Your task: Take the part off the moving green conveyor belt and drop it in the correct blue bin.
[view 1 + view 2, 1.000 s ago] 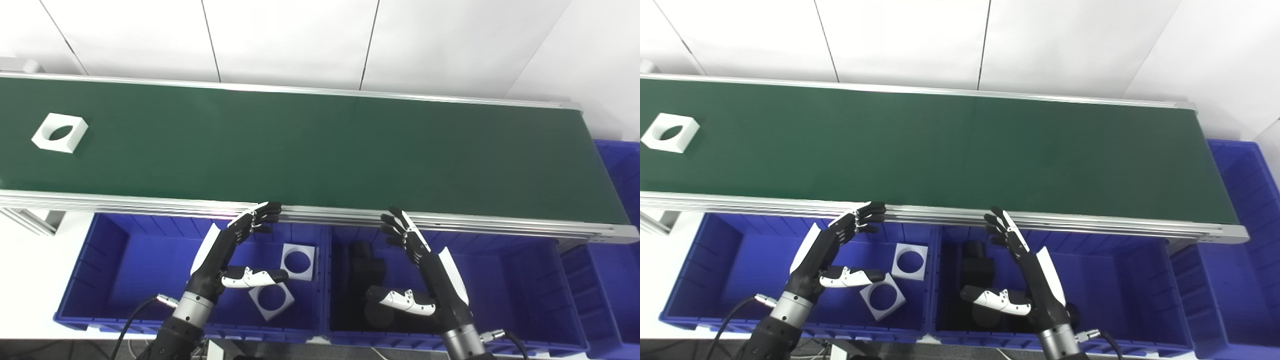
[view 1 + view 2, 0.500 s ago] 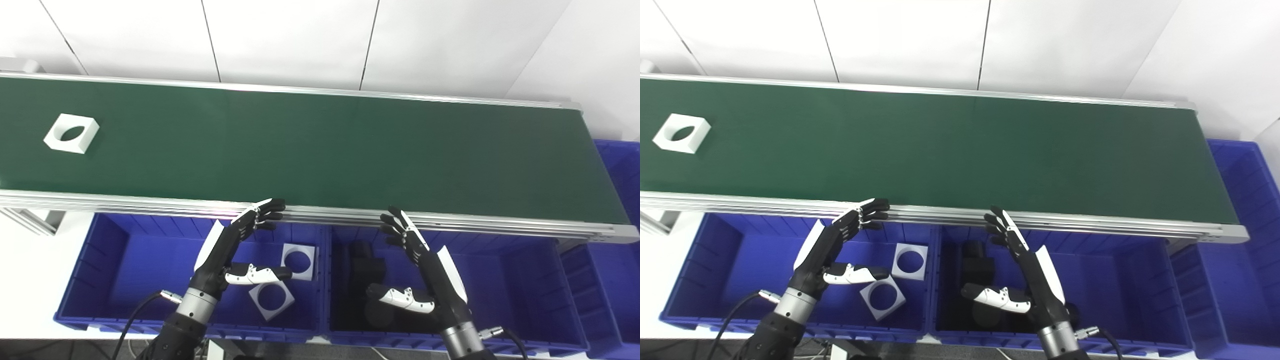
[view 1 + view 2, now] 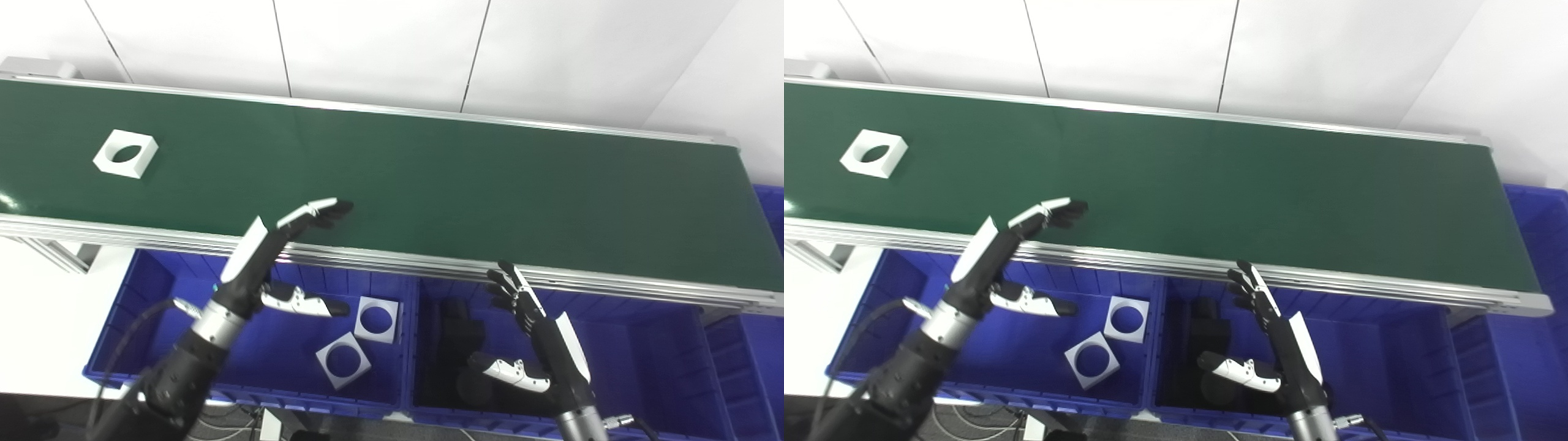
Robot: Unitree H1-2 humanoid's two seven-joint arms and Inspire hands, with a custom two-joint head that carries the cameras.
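White against the green conveyor belt [image 3: 429,177], the part [image 3: 125,154] is a flat square block with a round hole through it, lying on the belt's left stretch, nearer the far rail than the near one. It is clear of both rails and touches nothing else.

My left hand [image 3: 269,257] reaches up over the belt's near rail, fingers extended and spread, thumb held apart and pointing right over the bin below. It holds nothing. My right hand [image 3: 539,343] is likewise spread and empty, below the belt's near rail, over the dark-filled bin.

Controlling relation: the part lies to the left of my left hand and further across the belt, well apart from the fingertips. My left hand is plainly the nearer of the two; my right hand is far off on the belt's right side. The block is square, so no long axis governs the grip; its sides sit slightly skewed to the belt's rails.

Beneath the belt's near rail, the left blue bin [image 3: 147,331] already contains two white square parts with holes [image 3: 361,337]; the neighbouring blue bin [image 3: 661,367] contains dark pieces. Judgement: the left bin is the matching destination, and the pick falls to my left hand.
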